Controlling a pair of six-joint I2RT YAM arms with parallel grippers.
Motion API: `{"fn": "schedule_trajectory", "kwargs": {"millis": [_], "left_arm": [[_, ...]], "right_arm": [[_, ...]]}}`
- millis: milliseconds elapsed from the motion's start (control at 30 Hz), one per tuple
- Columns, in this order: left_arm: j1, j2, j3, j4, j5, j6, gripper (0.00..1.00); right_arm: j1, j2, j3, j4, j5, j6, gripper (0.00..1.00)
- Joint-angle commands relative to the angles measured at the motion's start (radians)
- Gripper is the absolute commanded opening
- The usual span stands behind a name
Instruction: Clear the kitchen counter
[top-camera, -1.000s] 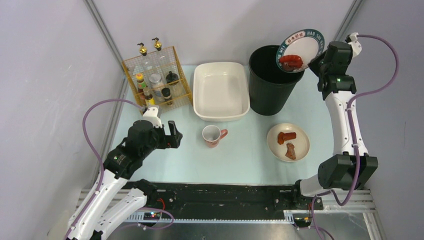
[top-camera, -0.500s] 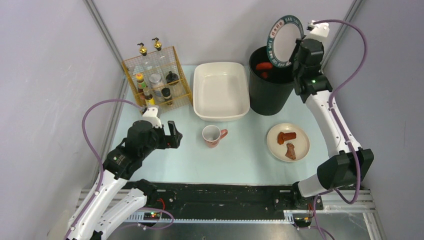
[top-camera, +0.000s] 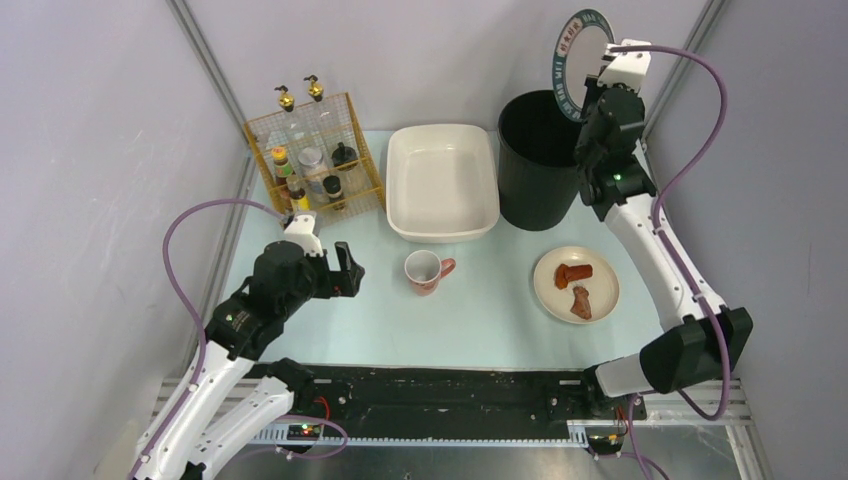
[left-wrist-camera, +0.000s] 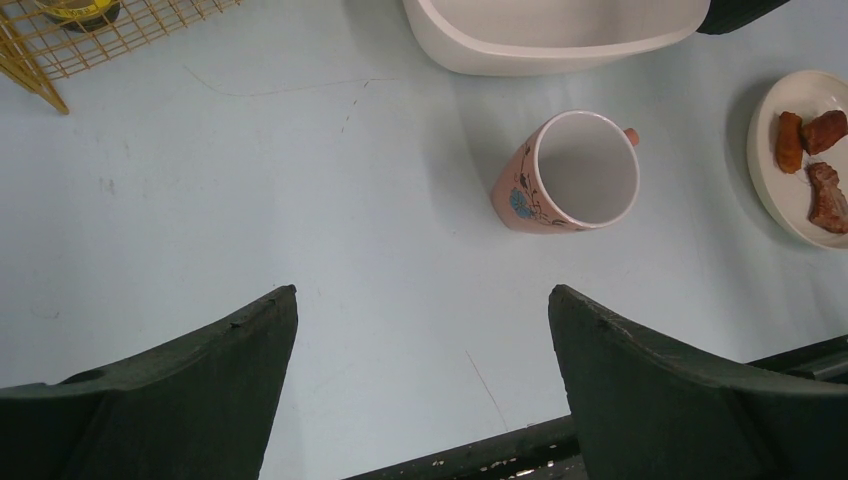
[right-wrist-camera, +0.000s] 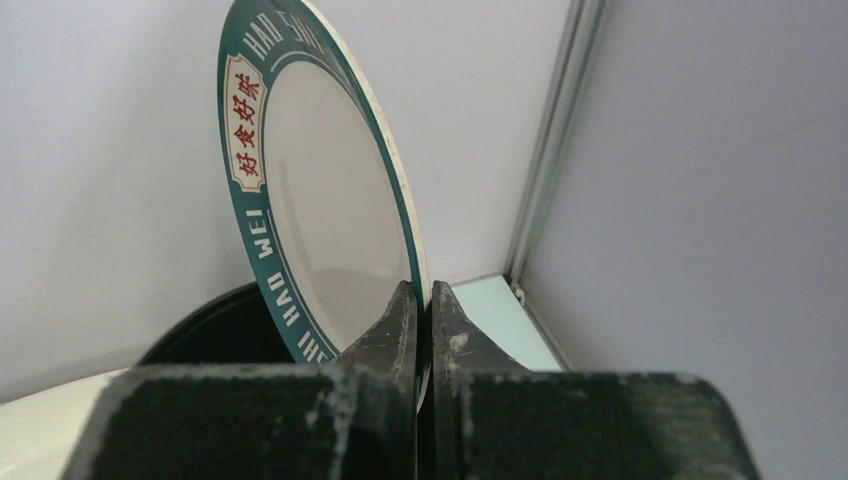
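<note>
Overhead, the pale surface (top-camera: 480, 320) fills the frame between the rails. At the back sits a yellow wire basket (top-camera: 316, 150) packed with bottles, just beside it a white basin (top-camera: 440, 185) with nothing in it, then a black bin (top-camera: 530, 205) whose inside is too dark for me to read. My right hand (top-camera: 597, 85) is clamped on a teal-rimmed plate (top-camera: 575, 55), held on edge above the bin's far rim. A pink mug (top-camera: 428, 271) stands upright and empty near the middle. To its right a cream plate (top-camera: 602, 300) carries brown food pieces (top-camera: 574, 272). My left hand (top-camera: 338, 272) hovers left of the mug.

From the left wrist, the left hand (left-wrist-camera: 422, 295) is spread wide over bare surface (left-wrist-camera: 250, 180), gripping nothing. The mug (left-wrist-camera: 570, 172) shows a clean white inside; the cream plate (left-wrist-camera: 775, 170) holds three food pieces (left-wrist-camera: 812, 165). The basin (left-wrist-camera: 540, 50) wall runs along the top.

From the right wrist, the right hand (right-wrist-camera: 420, 300) pinches the plate (right-wrist-camera: 330, 210) rim; its face is bare. The bin (right-wrist-camera: 215, 330) sits below.
</note>
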Motion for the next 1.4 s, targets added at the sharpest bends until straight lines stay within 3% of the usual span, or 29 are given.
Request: {"fn": "schedule_trajectory", "kwargs": {"millis": [0,333,733,1000,1367], "left_arm": [[-0.003,-0.004,-0.001,0.010,-0.004,0.001,0.98],[-0.004,-0.003,-0.001,0.011,-0.009,0.001,0.98],[-0.003,0.003,-0.002,0.009,-0.014,-0.001,0.98],[-0.003,0.001,-0.002,0.010,-0.018,0.000,0.98],[-0.003,0.001,-0.002,0.010,-0.019,0.000,0.98]], "right_arm": [[0.073,-0.101,0.044,0.146,0.004,-0.013,0.00],[0.251,-0.149,0.091,0.030,-0.071,0.130,0.00],[0.349,-0.056,0.122,-0.214,-0.239,0.598,0.00],[0.372,0.015,0.023,-0.189,-0.361,0.885,0.00],[0.442,0.104,-0.118,-0.081,-0.282,1.191,0.00]]}}
